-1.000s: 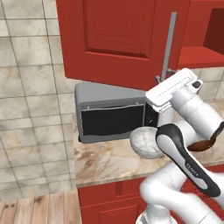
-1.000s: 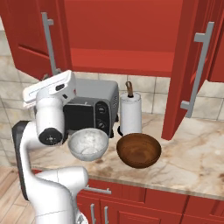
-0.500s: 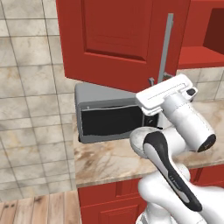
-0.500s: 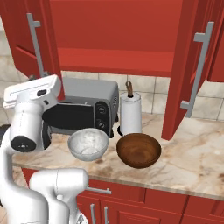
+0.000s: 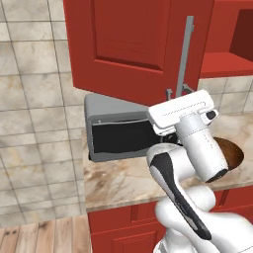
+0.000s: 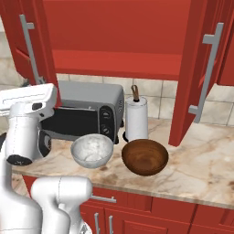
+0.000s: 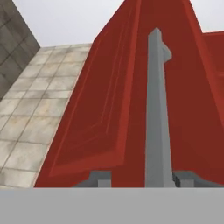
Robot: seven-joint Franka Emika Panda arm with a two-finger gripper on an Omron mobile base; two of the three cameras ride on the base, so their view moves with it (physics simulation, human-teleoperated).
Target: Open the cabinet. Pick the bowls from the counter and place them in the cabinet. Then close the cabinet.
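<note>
The red cabinet stands open, its inner shelf [image 6: 114, 64] bare. Its left door [image 5: 133, 44] is swung wide, the right door [image 6: 201, 68] too. My gripper [image 5: 179, 92] sits at the lower end of the left door's grey bar handle [image 7: 157, 109]. The gripper [image 7: 142, 179] is open, a finger on each side of the bar, the right one close against it. On the counter [image 6: 201, 169] rest the marble bowl [image 6: 92, 150] and the wood bowl [image 6: 145, 156], side by side. The wood bowl [image 5: 232, 150] peeks out behind my arm.
A grey toaster oven [image 6: 87, 114] stands at the back of the counter under the open left door, with a paper towel roll [image 6: 136, 118] to its right. Red base cabinets [image 6: 137, 215] run below. The tiled wall [image 5: 34, 99] is to the left.
The left door has swung further open, and my hand has moved outward with its handle. The bowls have not moved.
</note>
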